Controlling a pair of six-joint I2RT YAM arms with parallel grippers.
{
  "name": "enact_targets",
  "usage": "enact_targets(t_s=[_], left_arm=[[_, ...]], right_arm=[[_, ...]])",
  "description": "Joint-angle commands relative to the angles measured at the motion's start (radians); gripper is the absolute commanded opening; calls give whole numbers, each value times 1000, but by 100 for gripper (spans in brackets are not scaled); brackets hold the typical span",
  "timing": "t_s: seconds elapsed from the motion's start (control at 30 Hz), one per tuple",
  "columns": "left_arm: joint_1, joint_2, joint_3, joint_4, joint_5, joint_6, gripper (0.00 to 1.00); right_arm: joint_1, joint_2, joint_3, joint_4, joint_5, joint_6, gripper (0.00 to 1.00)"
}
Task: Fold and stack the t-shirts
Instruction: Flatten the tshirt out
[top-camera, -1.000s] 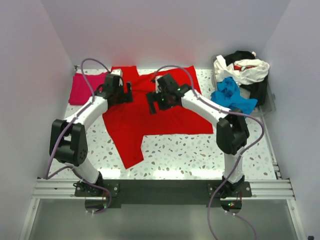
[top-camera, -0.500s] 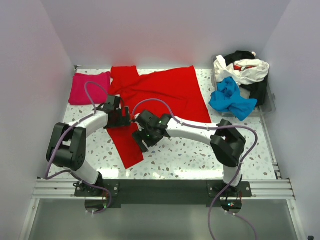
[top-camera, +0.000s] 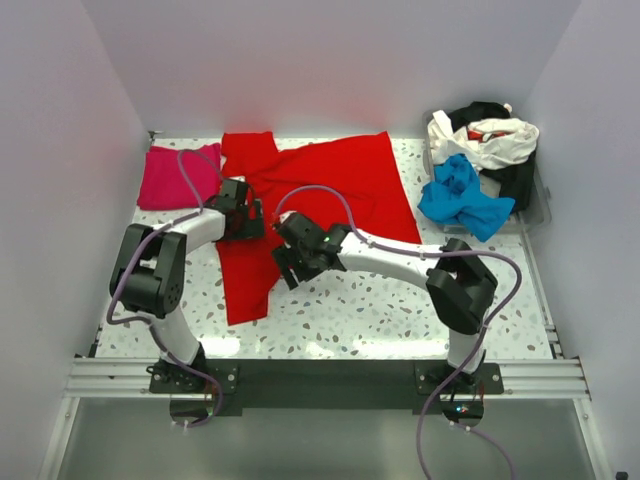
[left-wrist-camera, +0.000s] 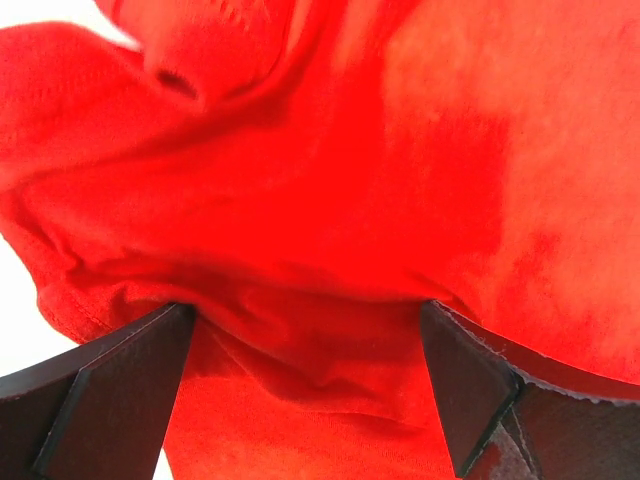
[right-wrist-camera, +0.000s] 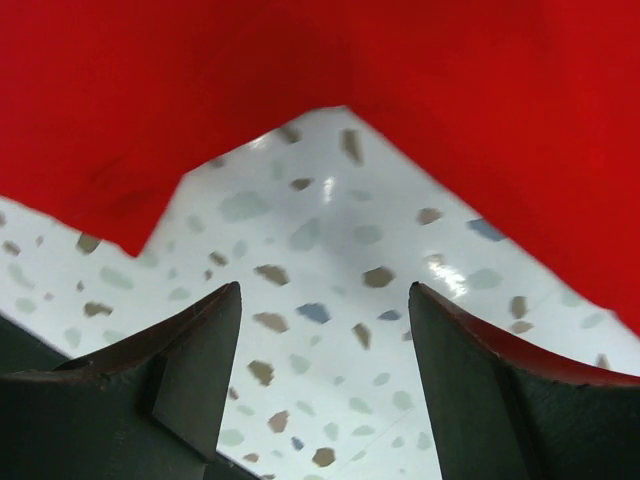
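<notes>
Left claw (left-wrist-camera: 308, 322) farther back, astride red t-shirt (top-camera: 330, 185)

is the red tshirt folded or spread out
Mostly spread, not folded: the red t-shirt lies open across the table, a strip trailing toward the near edge.

Bright, even overhead light, soft faint shadows. Glare along near edge of glossy speckled white bench (top-camera: 380, 310). Close up, bright red cotton t-shirt (left-wrist-camera: 350, 200) softly blurred, upper-left corner blown white.
</notes>
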Motion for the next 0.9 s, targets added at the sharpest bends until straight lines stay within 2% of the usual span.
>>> enact_targets(t_s=[0.0,0.13,0.3,0.5,0.7,0.87], left_arm=[[-1,70,19,16,44,14,100],[-1,126,89,12,41,28,100],[-1,195,180,-13,13,57,100],[2,269,274,-43,-4,79,100],[5,329,350,-60,-2,96,100],[10,379,462,-85,-8,125,100]], right_arm=[[-95,-29,-16,60,46,28,71],[-204,1,-14,99,35,6,71],[-279,89,31,116,50,-20,70],[-333,198,89,116,67,-41,70],[-400,276,126,103,33,14,69],[-439,351,250,59,36,-11,69]])
